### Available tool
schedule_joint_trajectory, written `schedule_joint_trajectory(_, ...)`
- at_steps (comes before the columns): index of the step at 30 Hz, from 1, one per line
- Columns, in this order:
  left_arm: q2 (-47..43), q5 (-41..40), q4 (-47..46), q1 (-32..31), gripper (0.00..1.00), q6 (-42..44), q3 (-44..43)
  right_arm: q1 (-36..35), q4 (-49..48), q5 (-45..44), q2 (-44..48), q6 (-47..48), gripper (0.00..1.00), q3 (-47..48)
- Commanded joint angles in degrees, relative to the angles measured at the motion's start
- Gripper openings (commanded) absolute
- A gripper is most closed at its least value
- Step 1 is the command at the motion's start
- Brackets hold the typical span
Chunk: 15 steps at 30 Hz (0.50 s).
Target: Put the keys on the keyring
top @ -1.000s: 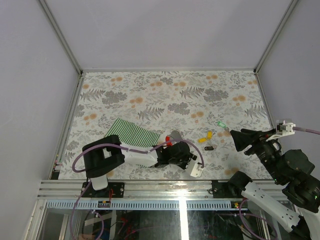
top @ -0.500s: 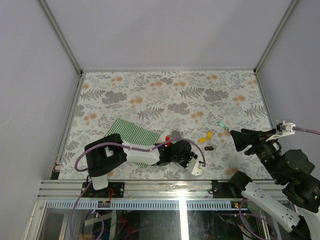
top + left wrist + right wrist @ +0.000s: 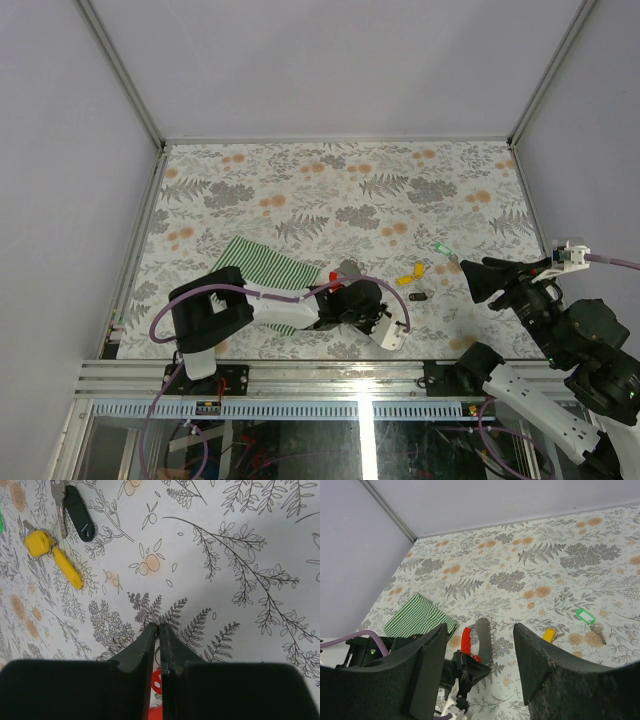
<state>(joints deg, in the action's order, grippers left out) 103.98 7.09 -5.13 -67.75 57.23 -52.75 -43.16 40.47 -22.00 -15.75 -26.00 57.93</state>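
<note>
Down near the front of the table (image 3: 300, 190), left gripper (image 3: 158, 628) pinched nearly closed on the keyring (image 3: 155, 680), red tag just beyond its fingers; keys (image 3: 41, 544) lying apart, just right; right gripper (image 3: 480, 650) spread wide, empty, raised at right

The far half of the worktop (image 3: 330, 180) is bare right across, open to either arm, though the side walls (image 3: 60, 200) hem in both flanks. Toward the front, the left arm (image 3: 270, 308) lies low across the middle, over a corner of the striped cloth (image 3: 262, 268), and bars the way along the near edge. Its tool (image 3: 158, 626) is pinched thin onto the keyring (image 3: 334, 277). Between it and the right tool (image 3: 478, 276), fingers spread wide above the right side, lie the yellow key (image 3: 408, 277), dark key (image 3: 418, 296) and green tag (image 3: 441, 249), small and flat, with bare gaps between them.
</note>
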Motion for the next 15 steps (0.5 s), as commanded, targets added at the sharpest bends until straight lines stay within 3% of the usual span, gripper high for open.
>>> schedule_joint_trajectory(1,0.52,-0.75,1.52,0.40,0.06,-1.16,-1.53,0.15,-1.82,-1.10,-0.06,0.77,0.62,0.43)
schedule_joint_trajectory(5,0.31,-2.29,0.90,0.55,0.00,-2.57,-1.84,0.16,-1.74,-0.95,0.10,0.58,0.62,0.34)
schedule_joint_trajectory(15,-3.28,-3.21,-6.54,1.09,0.00,-8.81,1.97,0.11,-2.26,-0.44,0.38,-0.19,0.62,-0.94)
